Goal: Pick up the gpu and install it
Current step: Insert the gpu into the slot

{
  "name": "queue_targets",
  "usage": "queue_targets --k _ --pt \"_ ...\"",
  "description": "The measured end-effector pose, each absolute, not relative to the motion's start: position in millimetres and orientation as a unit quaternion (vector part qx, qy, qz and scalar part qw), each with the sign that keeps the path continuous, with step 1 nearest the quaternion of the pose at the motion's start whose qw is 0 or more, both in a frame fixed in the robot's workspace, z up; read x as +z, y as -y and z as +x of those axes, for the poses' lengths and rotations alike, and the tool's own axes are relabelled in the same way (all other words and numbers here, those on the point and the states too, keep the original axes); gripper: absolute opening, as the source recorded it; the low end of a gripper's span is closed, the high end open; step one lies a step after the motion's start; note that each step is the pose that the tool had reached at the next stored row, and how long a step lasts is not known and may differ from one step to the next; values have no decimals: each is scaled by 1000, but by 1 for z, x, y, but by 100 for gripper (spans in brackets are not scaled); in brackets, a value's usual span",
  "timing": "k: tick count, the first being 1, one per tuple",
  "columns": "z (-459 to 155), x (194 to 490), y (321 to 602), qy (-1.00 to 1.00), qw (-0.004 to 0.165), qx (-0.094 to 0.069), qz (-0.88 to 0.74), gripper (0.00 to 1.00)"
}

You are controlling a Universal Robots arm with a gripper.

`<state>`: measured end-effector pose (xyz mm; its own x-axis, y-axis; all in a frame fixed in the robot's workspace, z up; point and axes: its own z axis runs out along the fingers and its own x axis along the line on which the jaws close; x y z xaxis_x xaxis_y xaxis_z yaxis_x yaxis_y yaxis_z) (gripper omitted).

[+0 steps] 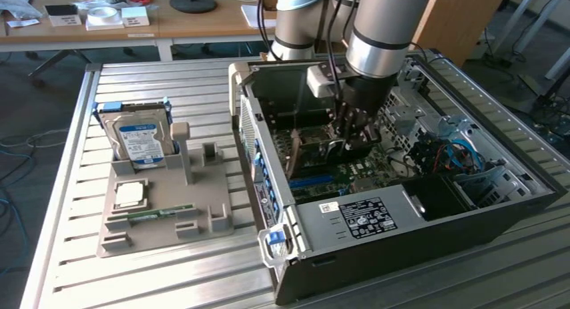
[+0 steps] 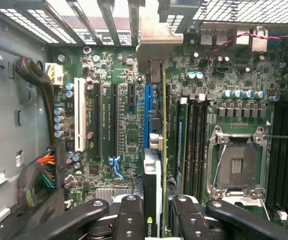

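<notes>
The gpu (image 2: 153, 185) is clamped edge-down between the jaws inside the open case (image 1: 401, 249), roughly in line with the motherboard's (image 2: 123, 135) blue slot (image 2: 147, 110). Seating it well likely means keeping the card upright and parallel with that slot, then pressing evenly without twisting.

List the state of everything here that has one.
gripper: shut on the gpu, inside the computer case.
gpu: held edge-on over the motherboard.
computer case: on its side, panel off.
hard drive: upright in the grey holder.
memory stick: on its long edge in the holder.
CPU socket: empty.
</notes>
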<state>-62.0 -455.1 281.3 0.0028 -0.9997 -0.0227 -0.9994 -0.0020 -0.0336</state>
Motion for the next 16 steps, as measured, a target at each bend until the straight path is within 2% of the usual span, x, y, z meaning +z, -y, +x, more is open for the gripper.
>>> queue_targets --k 16 --pt "-73 270 457 -706 20 -4 -708 27"
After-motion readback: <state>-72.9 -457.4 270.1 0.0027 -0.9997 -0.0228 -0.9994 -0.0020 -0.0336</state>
